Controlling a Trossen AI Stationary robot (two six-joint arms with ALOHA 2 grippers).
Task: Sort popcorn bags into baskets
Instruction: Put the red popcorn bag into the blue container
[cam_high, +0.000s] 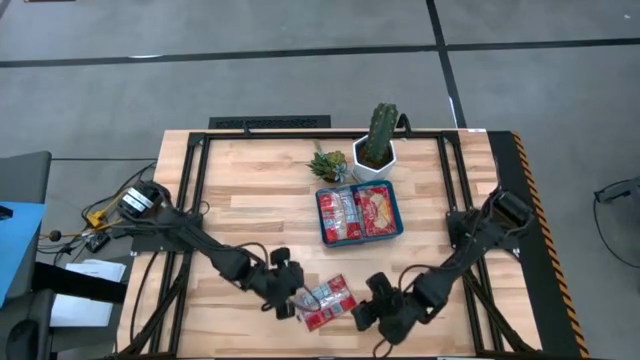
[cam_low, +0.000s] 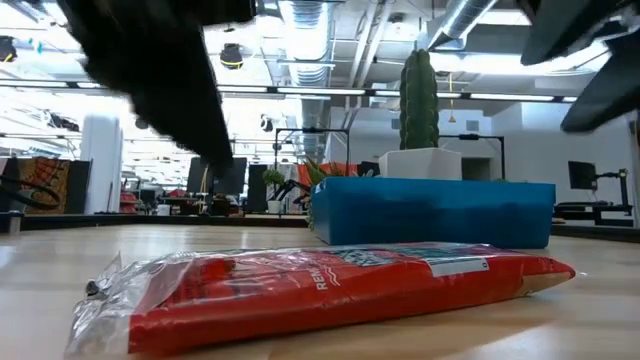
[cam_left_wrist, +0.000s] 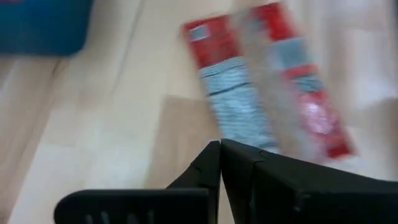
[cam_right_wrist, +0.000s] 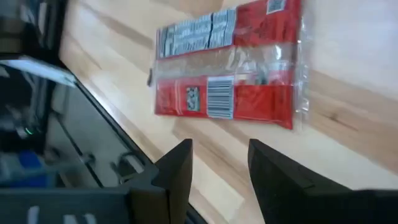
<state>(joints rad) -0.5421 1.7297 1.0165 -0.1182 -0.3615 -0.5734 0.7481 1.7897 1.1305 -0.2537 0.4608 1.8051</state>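
Observation:
One red popcorn bag with silvery label panels (cam_high: 326, 299) lies flat on the wooden table near its front edge; it shows in the low view (cam_low: 330, 285). More red bags (cam_high: 356, 212) lie in the teal-blue tray (cam_high: 399, 214) behind it. My left gripper (cam_high: 290, 296) is shut, its tips (cam_left_wrist: 221, 145) just left of the loose bag's end (cam_left_wrist: 239, 127). My right gripper (cam_high: 363, 312) is open (cam_right_wrist: 219, 152), low over the table to the right of the bag (cam_right_wrist: 230, 68) and apart from it. My left gripper has its shut fingertips (cam_left_wrist: 217, 155) right by the silvery end of the loose bag (cam_left_wrist: 244, 134), coming low from the table's left. They do not touch it. The bag lies flat on the table.
A cactus in a white hexagonal pot (cam_high: 376, 150) and a small spiky plant (cam_high: 330, 164) stand just behind the tray. Black frame rails (cam_high: 190, 175) run along the table's sides. The table's front edge is close behind both grippers. Bare wood (cam_high: 250, 210) lies left of the tray.

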